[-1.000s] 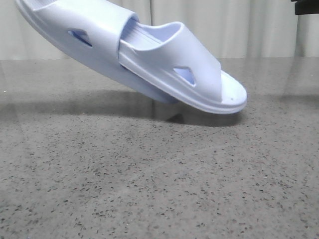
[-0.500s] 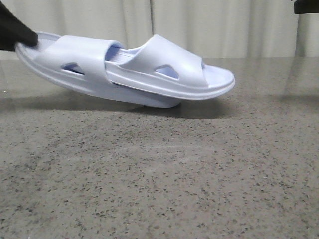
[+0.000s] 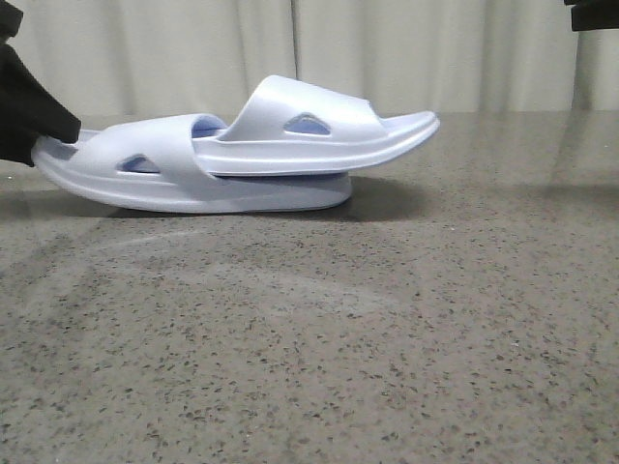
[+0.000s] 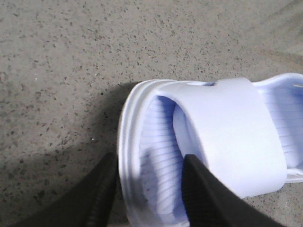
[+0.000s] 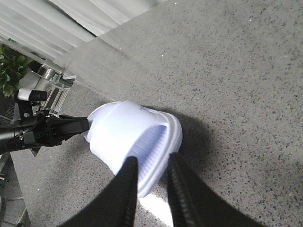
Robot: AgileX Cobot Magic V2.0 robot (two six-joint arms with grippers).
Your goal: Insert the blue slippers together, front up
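The blue slippers lie nested on the grey speckled table [image 3: 309,367]. The lower slipper [image 3: 242,193] rests flat. The upper slipper [image 3: 319,135] is pushed through its strap, with the toe sticking out to the right and raised. My left gripper [image 3: 34,116] is at the far left, on the lower slipper's toe. In the left wrist view my left gripper [image 4: 150,161] has one finger outside the toe rim [image 4: 125,156] and one on the ribbed footbed. My right gripper [image 3: 592,14] is high at the top right, away from the slippers. In its own view the right gripper [image 5: 152,172] is slightly open and empty, with the slippers [image 5: 128,132] far below.
A pale curtain [image 3: 387,48] hangs behind the table's far edge. The right wrist view shows a green plant [image 5: 12,71] and clear stands [image 5: 57,90] beyond the table's side, and the black left arm [image 5: 47,130] at the lower slipper's toe.
My left gripper has lowered the nested slippers from a tilted hold in the air until the lower sole lies on the table. The upper slipper's toe now points slightly up.
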